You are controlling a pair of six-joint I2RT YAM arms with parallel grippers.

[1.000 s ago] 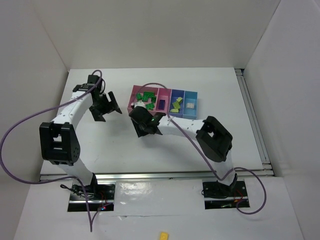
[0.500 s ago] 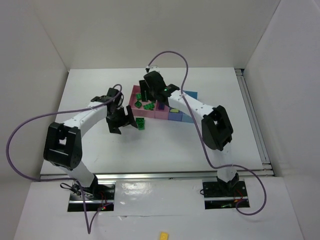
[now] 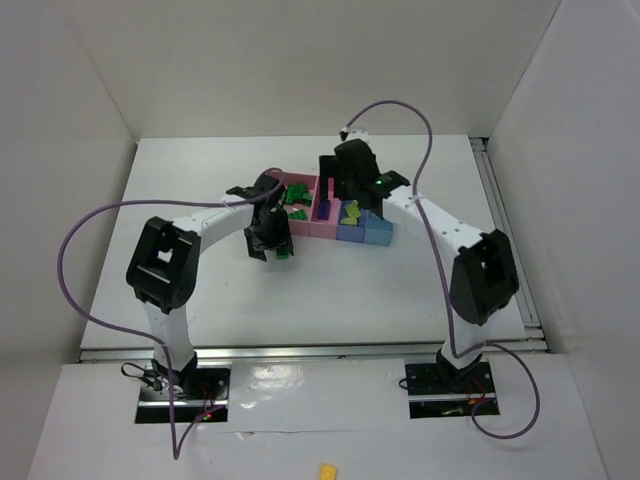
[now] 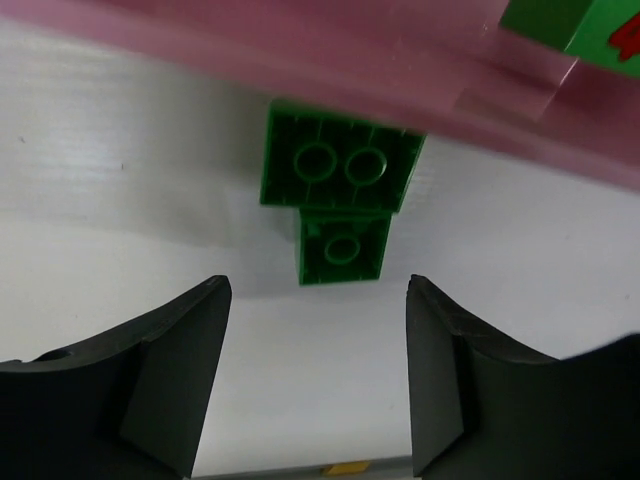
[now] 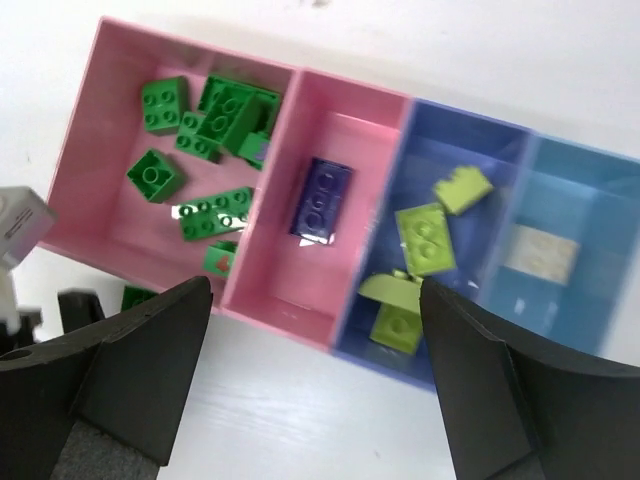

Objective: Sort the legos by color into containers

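The matte white table [image 3: 400, 290] carries the containers [image 5: 345, 130], a glossy plastic tray of four joined boxes. In the right wrist view, from left to right, the wide pink box holds green legos [image 5: 215, 115], the narrow pink one a dark purple-blue brick [image 5: 322, 198], the blue one several yellow-green bricks [image 5: 425, 238], and the light-blue one a beige brick [image 5: 540, 250]. The right gripper [image 5: 312, 300] hangs above, black fingers spread wide, empty. The left gripper [image 4: 313, 290], less wide and empty, frames a loose green brick [image 4: 340, 185], studded, touching the pink wall.
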